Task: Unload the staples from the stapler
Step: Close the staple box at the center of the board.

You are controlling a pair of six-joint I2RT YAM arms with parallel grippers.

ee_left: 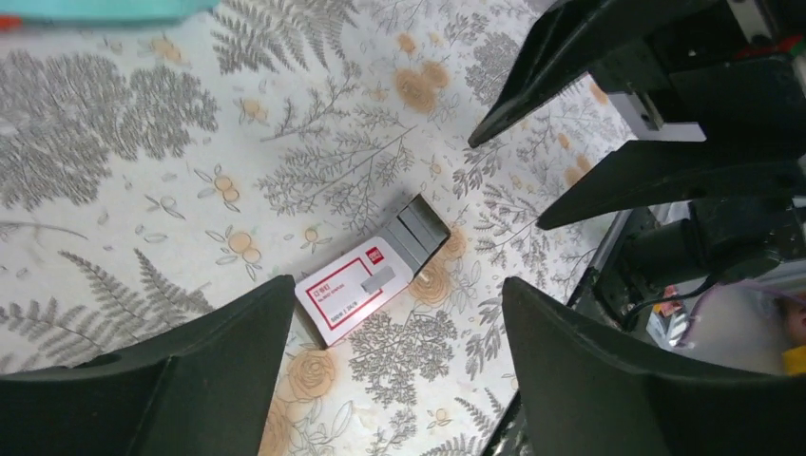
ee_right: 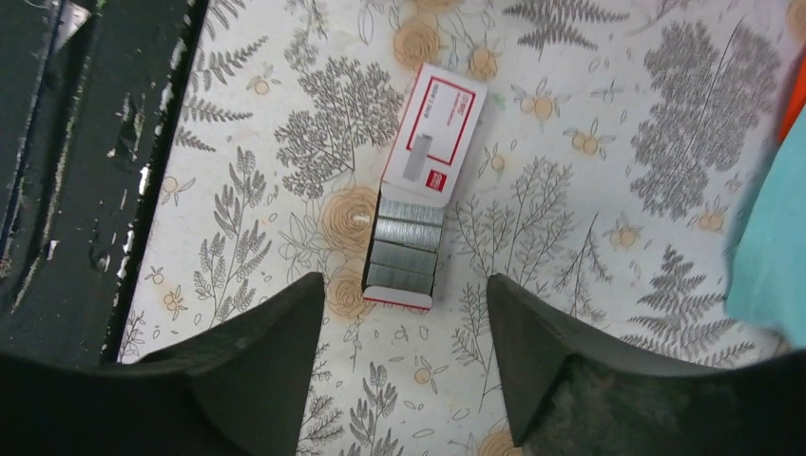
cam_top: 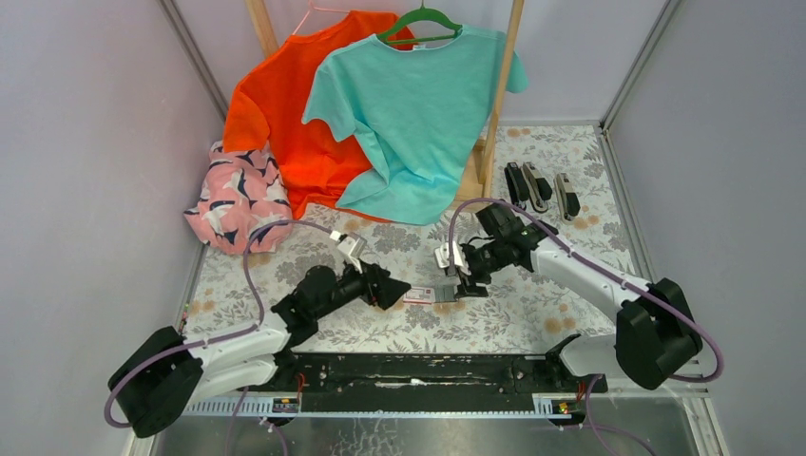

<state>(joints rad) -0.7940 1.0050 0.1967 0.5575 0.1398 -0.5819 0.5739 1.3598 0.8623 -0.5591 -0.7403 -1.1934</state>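
Left tool point(ee_left: 397, 294), right tool point(ee_right: 406, 282) released, flanking open box point(ee_right: 439, 119) of staples point(ee_right: 407, 249); staplers point(cam_top: 537, 187) far right, shirts point(cam_top: 418, 123) behind

Cannot judge the loading of the staplers point(cam_top: 537, 187), upper right of the top view: too small.

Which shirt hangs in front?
The teal shirt; it overlaps the orange shirt, which hangs behind it to the left.

We reach both arms in from the worktop's near edge toward its middle, left gripper point(cam_top: 401, 289) and right gripper point(cam_top: 468, 287) close together, jaws spread.
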